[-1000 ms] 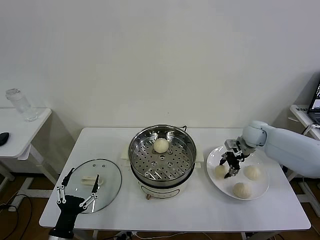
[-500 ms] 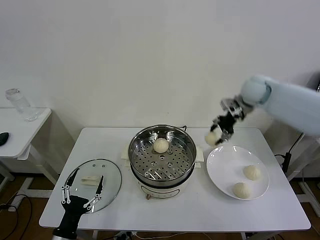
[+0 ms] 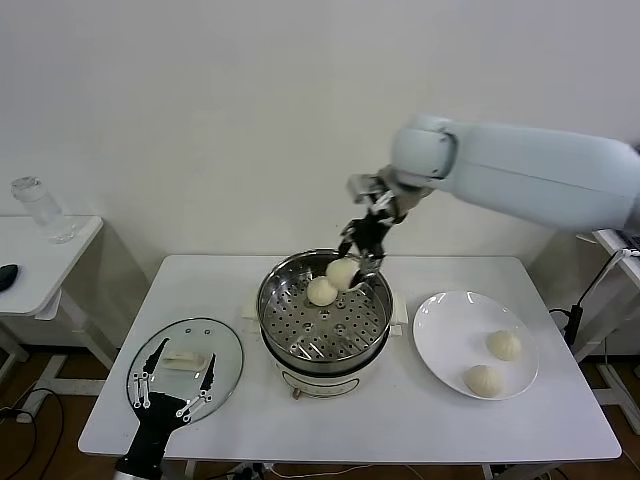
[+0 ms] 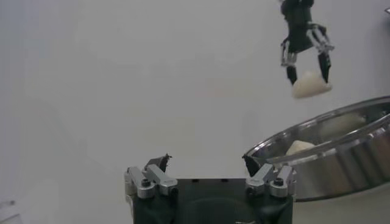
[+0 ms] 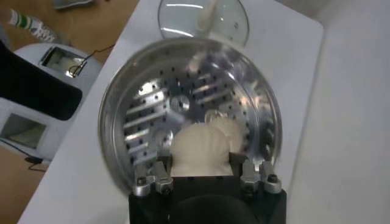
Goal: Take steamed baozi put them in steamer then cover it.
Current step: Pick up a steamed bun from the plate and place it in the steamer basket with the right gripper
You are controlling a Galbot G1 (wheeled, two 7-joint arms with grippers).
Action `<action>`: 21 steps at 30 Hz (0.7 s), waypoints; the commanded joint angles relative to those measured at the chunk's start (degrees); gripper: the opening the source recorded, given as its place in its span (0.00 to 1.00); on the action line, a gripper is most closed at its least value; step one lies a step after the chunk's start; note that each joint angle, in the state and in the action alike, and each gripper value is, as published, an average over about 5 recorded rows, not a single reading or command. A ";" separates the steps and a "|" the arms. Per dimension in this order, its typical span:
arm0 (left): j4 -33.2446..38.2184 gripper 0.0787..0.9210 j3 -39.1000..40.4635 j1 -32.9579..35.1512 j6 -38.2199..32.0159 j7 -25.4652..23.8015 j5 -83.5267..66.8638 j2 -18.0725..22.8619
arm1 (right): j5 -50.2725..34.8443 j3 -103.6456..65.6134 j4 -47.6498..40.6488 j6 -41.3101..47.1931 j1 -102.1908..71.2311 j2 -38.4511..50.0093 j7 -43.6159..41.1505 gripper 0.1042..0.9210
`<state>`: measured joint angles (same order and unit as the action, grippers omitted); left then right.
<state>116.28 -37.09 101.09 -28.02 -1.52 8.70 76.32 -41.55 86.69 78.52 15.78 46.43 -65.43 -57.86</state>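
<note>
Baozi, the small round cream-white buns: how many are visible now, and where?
4. One bun lies in the round steel steamer, one hangs in the right gripper above it, two rest on the white round plate.

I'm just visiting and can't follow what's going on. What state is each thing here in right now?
Held baozi: gripped in the right fingers, above the steamer.
Baozi in steamer: resting on the perforated tray.
Plate baozi: two, waiting on the plate.
Steamer: uncovered.
Cover: lying on the table.
Left fingers: open, by the cover.
</note>
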 commanded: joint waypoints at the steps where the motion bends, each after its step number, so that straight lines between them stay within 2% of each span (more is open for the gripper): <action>1: -0.35 0.88 0.38 -0.16 -0.12 0.03 0.31 0.15 | -2.42 2.24 0.08 2.95 -3.66 -9.77 9.21 0.67; 9: -0.25 0.88 0.57 -0.39 -0.19 0.03 0.24 0.25 | -0.20 2.99 -2.44 4.69 -4.62 -13.77 8.86 0.67; 21: -0.51 0.88 0.30 -0.38 -0.79 -0.03 0.01 0.00 | 0.69 4.61 -3.12 5.06 -5.70 -15.25 10.05 0.67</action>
<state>115.89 -36.79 100.68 -28.63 -1.49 8.71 76.36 -41.20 90.61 75.97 20.17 41.47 -78.33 -49.51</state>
